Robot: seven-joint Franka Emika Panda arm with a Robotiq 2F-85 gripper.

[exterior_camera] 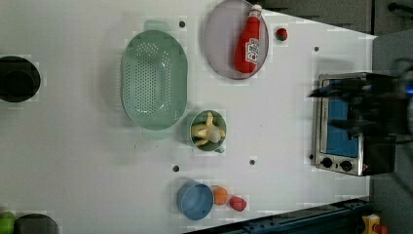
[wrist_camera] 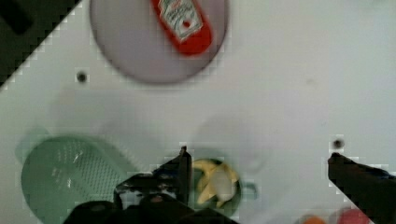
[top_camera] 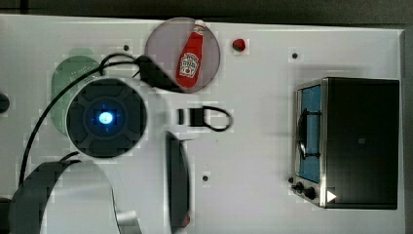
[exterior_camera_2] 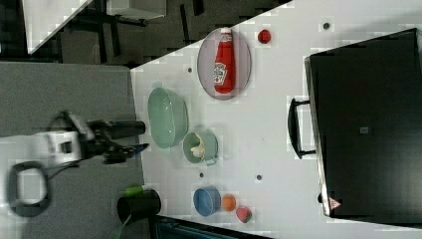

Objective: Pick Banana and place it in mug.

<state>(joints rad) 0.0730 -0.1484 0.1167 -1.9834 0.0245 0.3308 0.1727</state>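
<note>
In the top view the arm's round wrist housing [top_camera: 106,117] sits closest to the lens, covering part of the green basket [top_camera: 73,73], with the ketchup bottle [top_camera: 191,58] lying on the grey plate [top_camera: 163,44] beyond it. In the left view the banana [exterior_camera: 207,130] lies inside the mug [exterior_camera: 208,130], just beside the basket, and the right view shows the same. In the wrist view the gripper [wrist_camera: 259,170] hangs above the mug with its fingers [wrist_camera: 183,170] spread wide and empty.
</note>
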